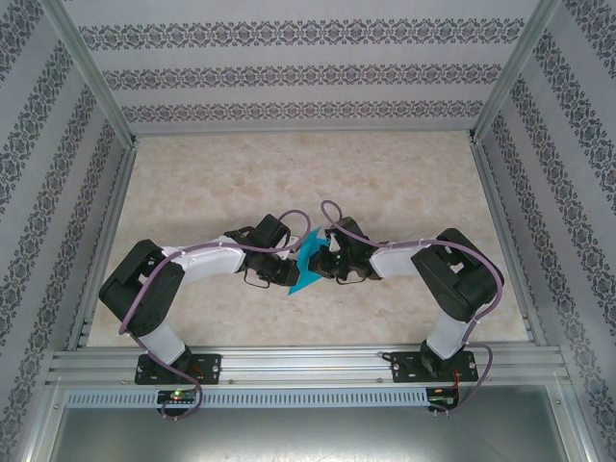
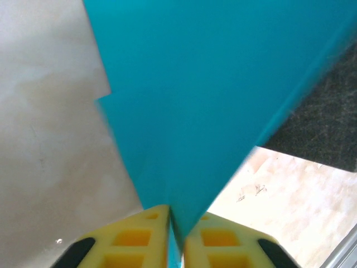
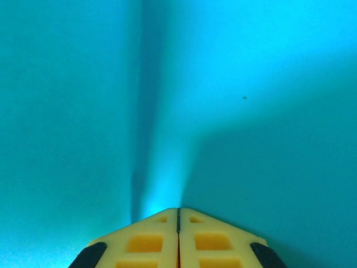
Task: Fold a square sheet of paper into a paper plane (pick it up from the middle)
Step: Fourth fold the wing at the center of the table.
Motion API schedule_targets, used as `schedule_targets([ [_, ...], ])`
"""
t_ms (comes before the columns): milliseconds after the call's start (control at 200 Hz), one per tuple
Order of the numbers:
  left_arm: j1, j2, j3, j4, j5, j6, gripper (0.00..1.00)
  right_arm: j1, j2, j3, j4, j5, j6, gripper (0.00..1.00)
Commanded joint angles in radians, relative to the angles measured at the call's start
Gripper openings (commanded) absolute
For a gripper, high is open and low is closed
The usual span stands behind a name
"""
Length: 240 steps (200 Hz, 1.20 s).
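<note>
The square sheet of paper (image 1: 308, 260), teal-blue and partly folded, is held up off the table between my two grippers at the middle near side. My left gripper (image 1: 293, 277) is slightly open around its lower point. In the left wrist view the yellow fingers (image 2: 139, 234) stand either side of the paper (image 2: 212, 84), which fans out upward with a stepped layered edge on its left. My right gripper (image 1: 323, 262) meets the sheet from the right. In the right wrist view its jaws (image 3: 178, 212) are pressed together at the foot of a crease in the paper (image 3: 251, 84).
The marbled table top (image 1: 289, 173) stretches back behind the arms. Patterned walls (image 1: 298, 72) and aluminium posts enclose it on three sides. A metal rail (image 1: 308, 361) carrying both arm bases runs along the near edge.
</note>
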Motion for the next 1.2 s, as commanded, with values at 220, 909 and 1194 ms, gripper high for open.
schedule_targets([
  [220,-0.017,-0.057,-0.002,-0.011,-0.029,0.017,0.21,-0.002,0.007,-0.006,0.006,-0.005,-0.002,0.08],
  [909,-0.027,-0.03,-0.007,0.025,-0.016,0.02,0.09,-0.002,-0.009,-0.005,0.005,-0.008,-0.001,0.09],
  [1194,-0.027,0.006,0.002,0.049,0.024,0.024,0.05,-0.005,-0.091,-0.019,-0.008,0.014,-0.015,0.11],
])
